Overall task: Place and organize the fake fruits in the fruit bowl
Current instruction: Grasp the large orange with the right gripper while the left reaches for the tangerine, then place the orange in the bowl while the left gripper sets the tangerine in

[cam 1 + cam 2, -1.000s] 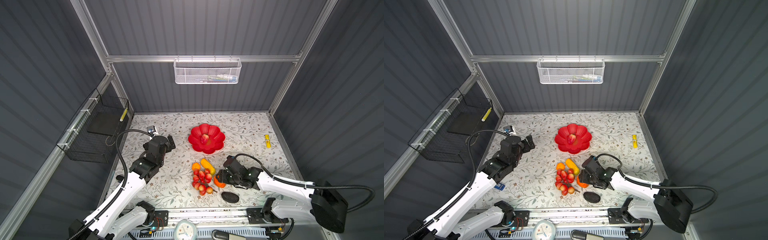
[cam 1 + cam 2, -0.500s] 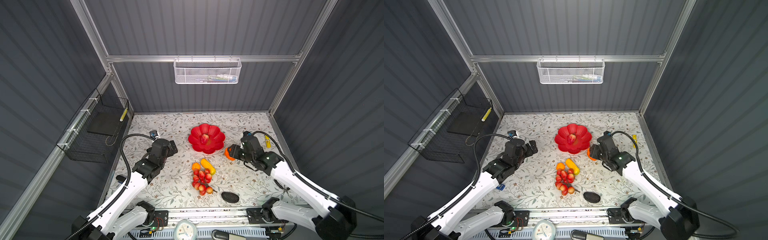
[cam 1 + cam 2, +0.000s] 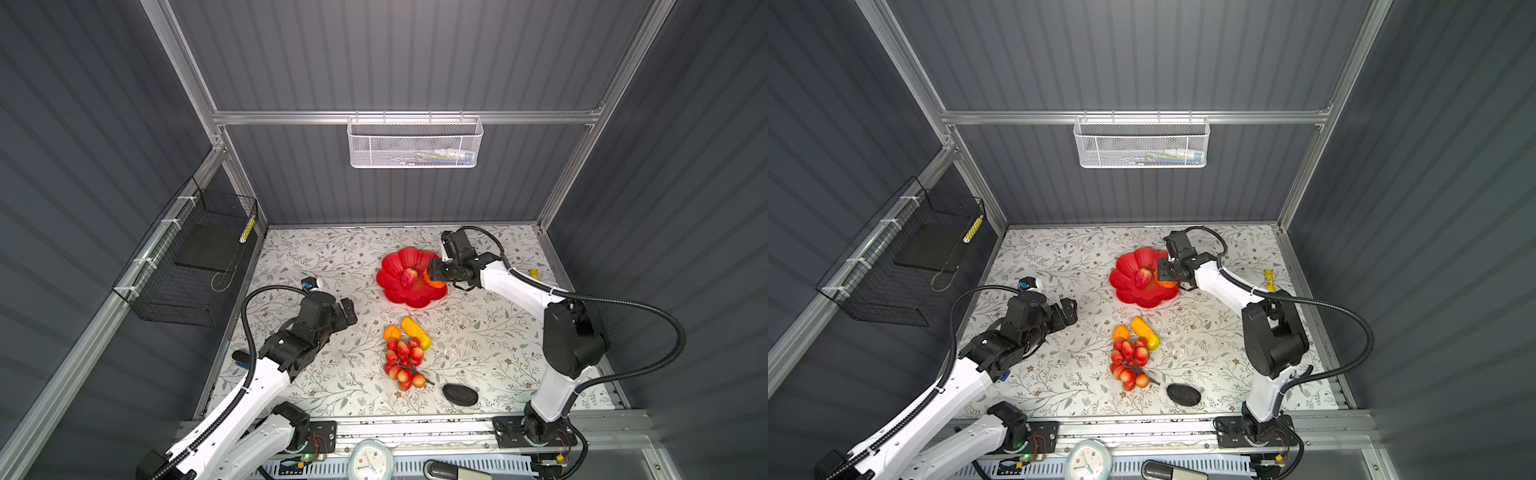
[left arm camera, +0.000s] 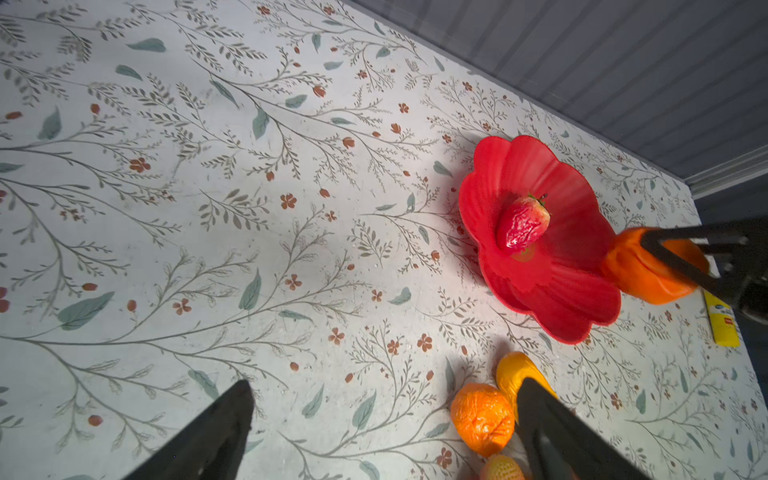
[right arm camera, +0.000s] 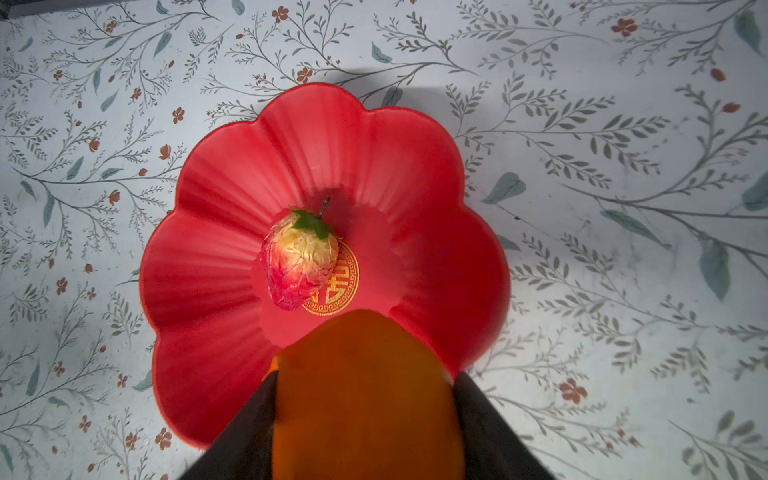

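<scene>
One fruit of six lies in the dish so far, and a second looks about to join it. Nearest the front edge in both top views, the dark bumpy oval sits at about 5 o'clock of the fruit bowl, well apart from it. The bunch of red grapes lies at 6 o'clock, with the loose orange round and the yellow oblong just beyond it. At 8 o'clock the left gripper hangs with its jaws spread wide and nothing between them. Farther on, the strawberry rests at the bowl's centre. The right gripper clasps the held orange at the 3 o'clock rim, so four pieces remain on the table. Only the right wrist view shows the gold emblem that the strawberry half covers. The left wrist view shows the held orange from the side, seemingly not yet set down. Neither wrist view takes in the dark oval.
</scene>
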